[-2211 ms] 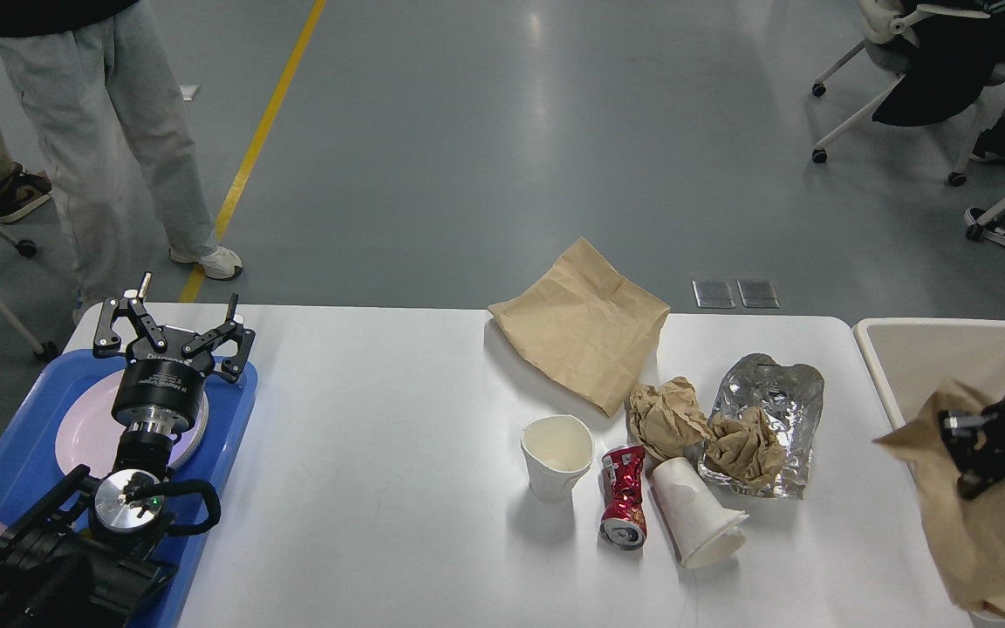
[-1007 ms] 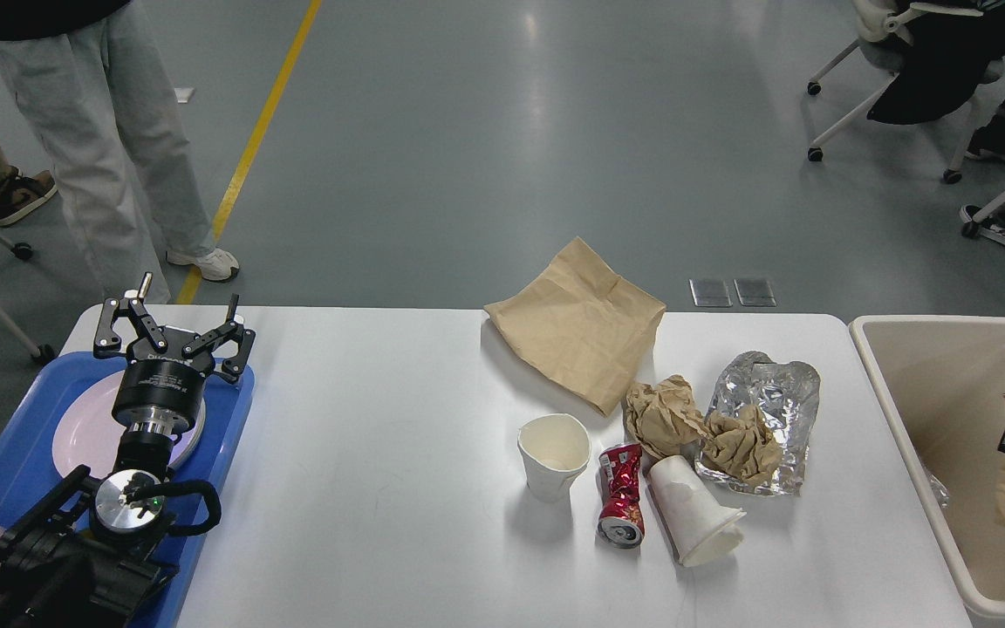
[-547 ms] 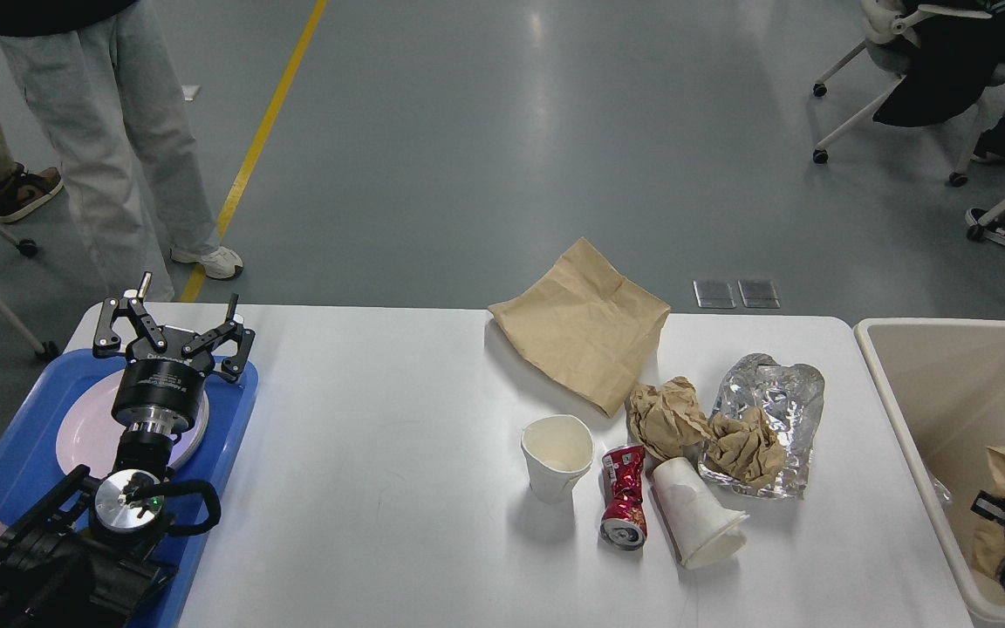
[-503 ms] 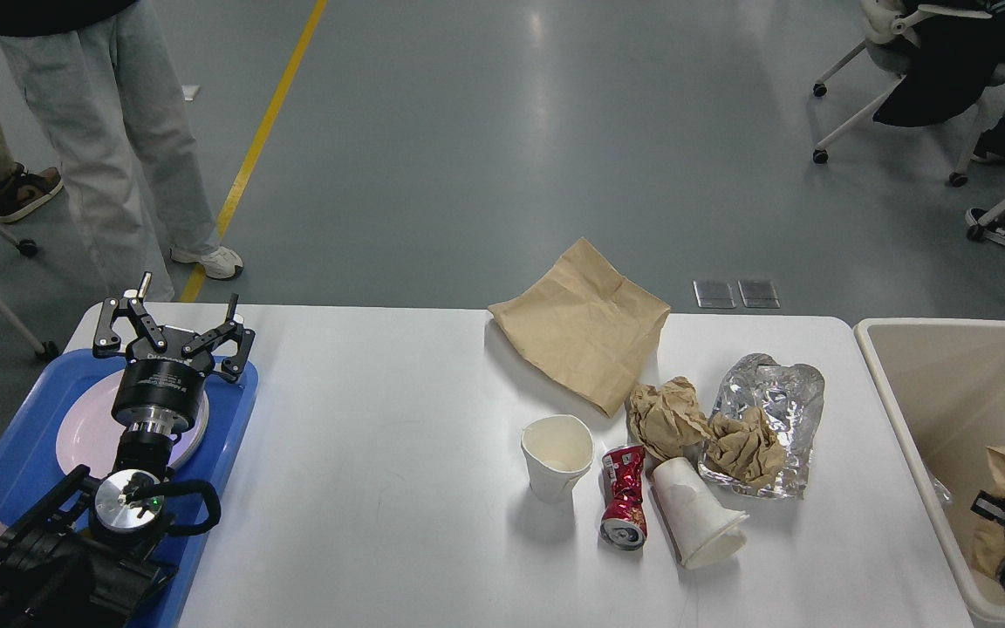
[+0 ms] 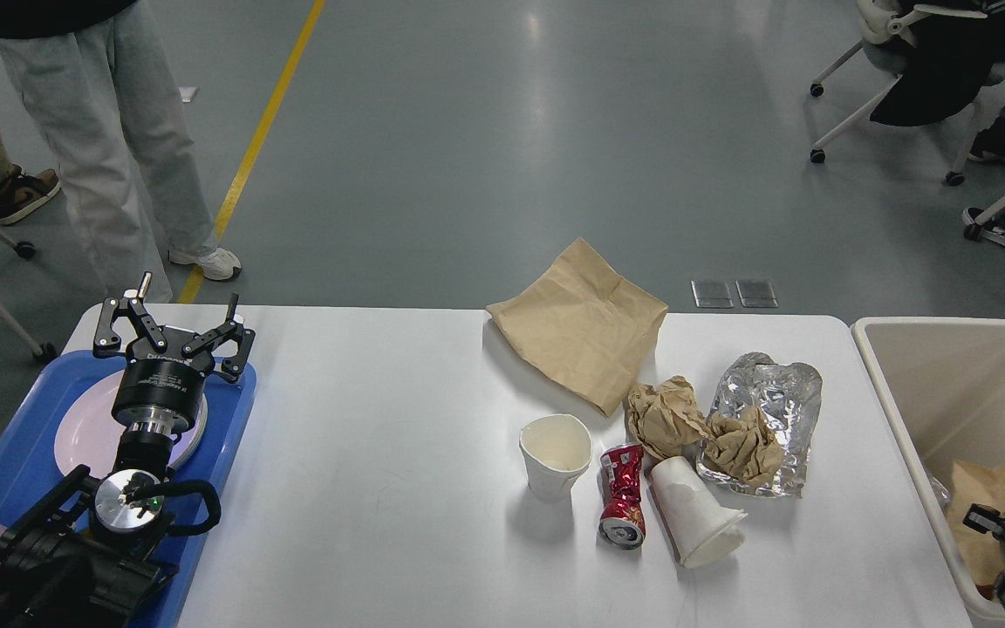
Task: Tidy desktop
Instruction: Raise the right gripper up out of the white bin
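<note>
The left black tool has linked metal fingers with silver screws, a ribbed cylindrical wrist, a silver disc bearing a green light, and looping black cable.

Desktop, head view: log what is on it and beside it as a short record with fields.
surface: white desktop
upright cup: white paper cup, open end up
tipped cup: second paper cup on its side
can: crushed red can, lying between the two cups
paper: flat brown bag; two crumpled brown wads
foil: crinkled wrapper under one wad
left side: blue tray with pink plate
right side: beige bin holding a brown bag
left hand: open, above tray
right hand: in bin, state unclear
</note>
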You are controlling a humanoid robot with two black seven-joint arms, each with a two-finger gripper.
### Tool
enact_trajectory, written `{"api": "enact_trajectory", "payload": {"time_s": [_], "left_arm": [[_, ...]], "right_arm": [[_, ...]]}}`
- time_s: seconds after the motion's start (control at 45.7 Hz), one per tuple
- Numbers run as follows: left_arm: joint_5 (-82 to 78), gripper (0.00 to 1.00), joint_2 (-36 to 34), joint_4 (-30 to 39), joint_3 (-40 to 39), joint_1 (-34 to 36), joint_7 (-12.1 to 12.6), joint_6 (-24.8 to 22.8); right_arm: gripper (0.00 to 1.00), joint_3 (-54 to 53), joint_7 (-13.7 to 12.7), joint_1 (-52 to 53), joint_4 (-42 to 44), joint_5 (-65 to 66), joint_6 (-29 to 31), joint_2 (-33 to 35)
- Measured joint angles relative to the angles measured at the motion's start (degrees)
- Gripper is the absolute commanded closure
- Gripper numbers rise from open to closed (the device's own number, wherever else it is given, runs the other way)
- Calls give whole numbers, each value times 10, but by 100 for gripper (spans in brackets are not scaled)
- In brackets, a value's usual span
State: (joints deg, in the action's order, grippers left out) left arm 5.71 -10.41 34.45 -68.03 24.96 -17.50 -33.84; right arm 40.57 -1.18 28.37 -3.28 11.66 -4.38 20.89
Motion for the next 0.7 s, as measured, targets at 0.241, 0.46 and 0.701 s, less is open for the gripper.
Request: {"api": "enact_trajectory", "payload": {"time_s": [0.241,0.46,0.701], "left_arm": [[0,4,0,0,0,0,0,0],[0,4,0,0,0,0,0,0],[0,4,0,0,0,0,0,0]], "right_arm": [[0,0,-1,24,-23,1,9,10],[0,46,-23,189,-198,50,73,130],[0,251,-85,501,-485,97,138,168]]}}
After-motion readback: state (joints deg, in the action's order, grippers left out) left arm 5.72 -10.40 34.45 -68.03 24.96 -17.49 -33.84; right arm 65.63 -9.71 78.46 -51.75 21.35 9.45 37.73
